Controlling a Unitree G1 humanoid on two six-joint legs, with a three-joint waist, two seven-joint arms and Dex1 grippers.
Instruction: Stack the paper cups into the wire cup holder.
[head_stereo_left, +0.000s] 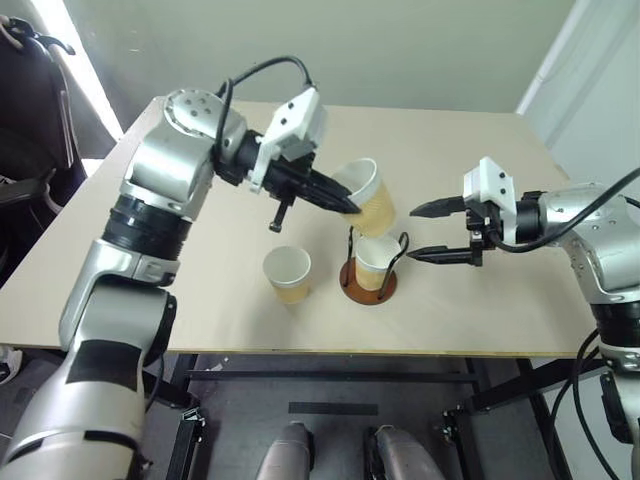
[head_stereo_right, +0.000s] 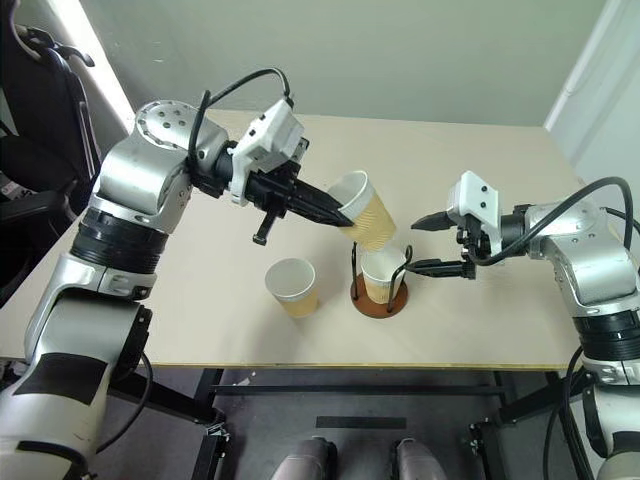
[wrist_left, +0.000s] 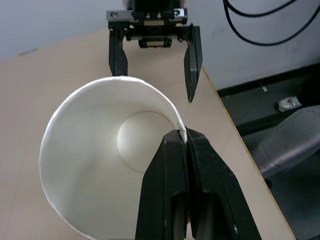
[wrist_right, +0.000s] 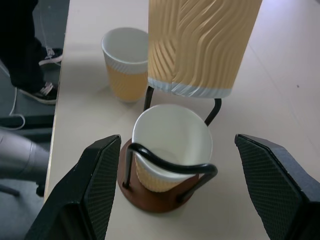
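Left gripper (head_stereo_left: 345, 203) holds a paper cup (head_stereo_left: 368, 197) tilted just above the wire cup holder (head_stereo_left: 369, 280), which has one cup in it

The left fingers (wrist_left: 172, 175) are pinched tight on the rim of the held cup, one inside and one outside the wall, and the cup leans with its mouth toward the left arm and its base over the holder. A second cup (wrist_right: 170, 145) stands upright on the holder's reddish-brown base between the black wire loops. A third cup (head_stereo_left: 288, 273) stands on the table (head_stereo_left: 480, 310) just beside the holder, on the robot's left. The right gripper (head_stereo_left: 428, 232) hangs near the holder on the other side, its two fingers spread wide apart, gripping nothing
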